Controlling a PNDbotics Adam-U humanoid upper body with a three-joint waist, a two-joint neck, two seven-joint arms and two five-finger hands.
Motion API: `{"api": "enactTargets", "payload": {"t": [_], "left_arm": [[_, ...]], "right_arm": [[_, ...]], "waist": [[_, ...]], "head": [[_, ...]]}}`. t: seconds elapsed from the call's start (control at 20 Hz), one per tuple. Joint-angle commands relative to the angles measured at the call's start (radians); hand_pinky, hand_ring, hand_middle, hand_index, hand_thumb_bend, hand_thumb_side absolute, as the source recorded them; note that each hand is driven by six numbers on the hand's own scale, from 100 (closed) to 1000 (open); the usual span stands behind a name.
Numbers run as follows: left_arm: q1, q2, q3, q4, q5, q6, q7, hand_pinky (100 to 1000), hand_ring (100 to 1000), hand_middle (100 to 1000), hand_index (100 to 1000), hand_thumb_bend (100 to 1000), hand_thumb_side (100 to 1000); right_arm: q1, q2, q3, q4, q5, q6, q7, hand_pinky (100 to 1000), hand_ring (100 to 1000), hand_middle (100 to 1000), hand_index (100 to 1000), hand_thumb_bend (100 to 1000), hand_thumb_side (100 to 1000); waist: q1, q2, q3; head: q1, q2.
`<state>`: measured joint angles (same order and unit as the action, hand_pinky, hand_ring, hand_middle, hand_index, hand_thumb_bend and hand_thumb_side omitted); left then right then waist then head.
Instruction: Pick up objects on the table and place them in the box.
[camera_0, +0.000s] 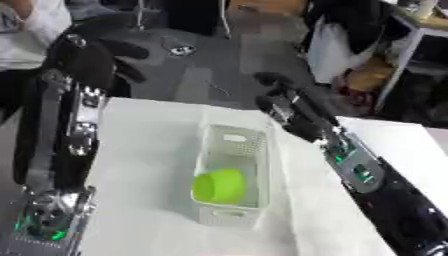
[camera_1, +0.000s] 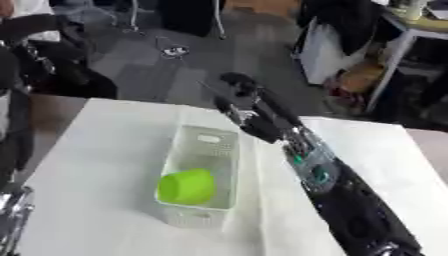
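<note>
Lime-green and rounded, a small plastic cup or bowl (camera_0: 219, 186) lies on its side inside the white box (camera_0: 252, 145), in the half nearest the robot, its open mouth seemingly turned toward the near-left; the blur makes its exact form hard to settle. Its colour is bright and even, with no markings that can be made out. The box is a long, narrow white plastic basket with perforated walls and a cut-out handle at each short end, standing lengthwise on the white-covered table (camera_0: 140, 165), roughly midway between the two arms. Its far half shows only the pale floor of the basket.

The right hand (camera_1: 238, 95) hangs over the far edge of the table, just beyond the far right corner of the box, the black forearm with its silver section running back toward the lower right. Its fingers are blurred into a dark mass, so I cannot tell whether they are straight or curled; nothing is seen in them.

The left hand (camera_0: 118, 50) is raised at the upper left, above the table's far left edge and well apart from the box, fingers loosely bent and holding nothing.
</note>
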<state>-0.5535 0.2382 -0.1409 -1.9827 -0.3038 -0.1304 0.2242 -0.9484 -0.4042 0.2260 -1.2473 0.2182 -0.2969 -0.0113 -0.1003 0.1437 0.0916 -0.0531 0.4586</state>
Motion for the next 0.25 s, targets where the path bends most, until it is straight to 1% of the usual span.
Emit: {"api": "enactTargets", "payload": {"t": [0.05, 0.1, 0.15, 0.2, 0.25], "left_arm": [[-0.001, 0.025, 0.011, -0.017, -0.006, 0.006, 0.001, 479, 601, 751, 822, 213, 942], [0.004, 0.03, 0.012, -0.017, -0.008, 0.007, 0.002, 478, 601, 751, 822, 212, 943], [0.009, 0.035, 0.013, -0.017, -0.008, 0.008, 0.002, 477, 600, 751, 822, 211, 943], [0.016, 0.042, 0.015, -0.017, -0.01, 0.01, 0.002, 476, 600, 751, 823, 210, 944], [0.022, 0.048, 0.016, -0.017, -0.011, 0.012, 0.002, 476, 600, 751, 823, 210, 944]], "right_arm": [[0.045, -0.09, -0.034, -0.192, -0.154, 0.058, -0.123, 325, 621, 689, 747, 100, 898], [0.082, -0.102, -0.043, -0.257, -0.216, 0.075, -0.172, 264, 563, 624, 692, 100, 843], [0.117, -0.111, -0.05, -0.318, -0.271, 0.09, -0.213, 251, 549, 611, 675, 100, 824], [0.161, -0.112, -0.063, -0.381, -0.316, 0.102, -0.256, 211, 496, 549, 614, 100, 795], [0.2, -0.111, -0.073, -0.442, -0.349, 0.108, -0.29, 211, 496, 549, 614, 100, 795]], "waist": [[0.011, -0.02, -0.012], [0.013, -0.021, -0.021], [0.016, -0.022, -0.027], [0.018, -0.023, -0.038], [0.02, -0.023, -0.046]], "head": [[-0.02, -0.027], [-0.035, -0.036], [-0.046, -0.042], [-0.057, -0.054], [-0.063, -0.062]]}}
